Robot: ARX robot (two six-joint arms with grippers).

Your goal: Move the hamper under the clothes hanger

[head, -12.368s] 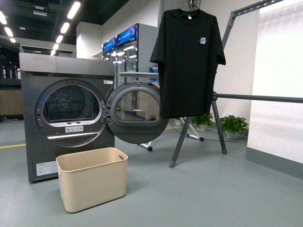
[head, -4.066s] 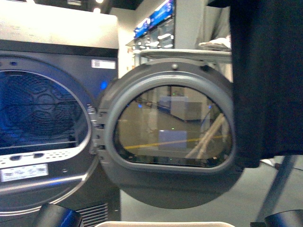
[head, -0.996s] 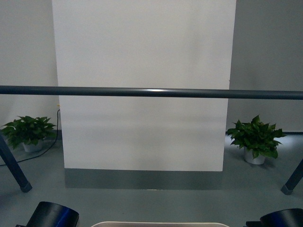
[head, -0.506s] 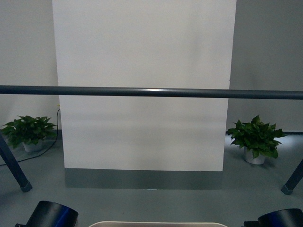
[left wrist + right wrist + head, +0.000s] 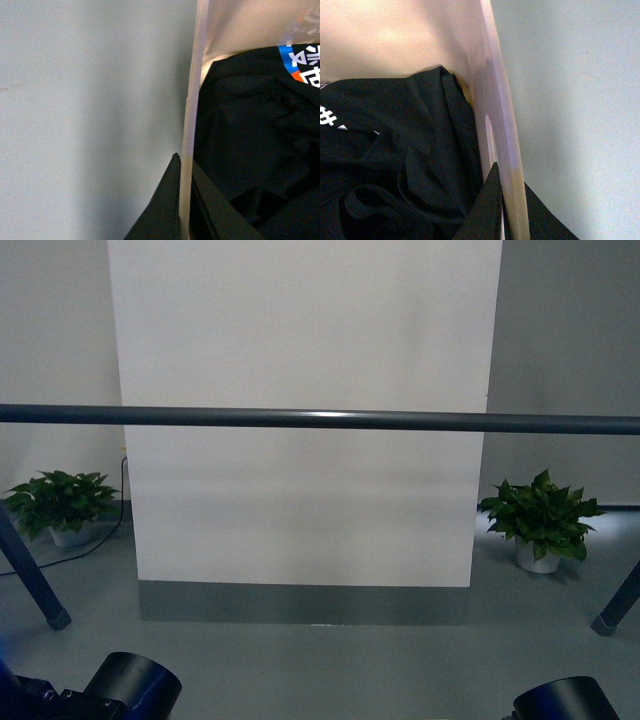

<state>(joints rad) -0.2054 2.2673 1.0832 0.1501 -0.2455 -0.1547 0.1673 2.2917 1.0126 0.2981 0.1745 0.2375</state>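
Note:
The clothes hanger (image 5: 320, 420) shows in the front view as a long dark grey horizontal bar across the frame, with slanted legs at the far left and far right. The beige hamper is out of the front view. Its rim (image 5: 192, 110) shows in the left wrist view, pinched by my left gripper (image 5: 184, 165), one finger outside and one inside. My right gripper (image 5: 506, 175) is shut on the opposite rim (image 5: 500, 115), near the handle slot. Black clothing (image 5: 255, 140) lies inside the hamper and also shows in the right wrist view (image 5: 400, 155).
A white wall panel (image 5: 305, 360) stands behind the bar. Potted plants sit on the grey floor at left (image 5: 62, 505) and right (image 5: 540, 520). Rack feet rest on the floor at left (image 5: 55, 618) and right (image 5: 603, 623). Dark arm parts (image 5: 135, 685) show at the bottom corners.
The view has shifted: the bar sits higher in the frame, the plants lie a little higher, and the hamper's rim has dropped out of the bottom edge. The arm parts look larger.

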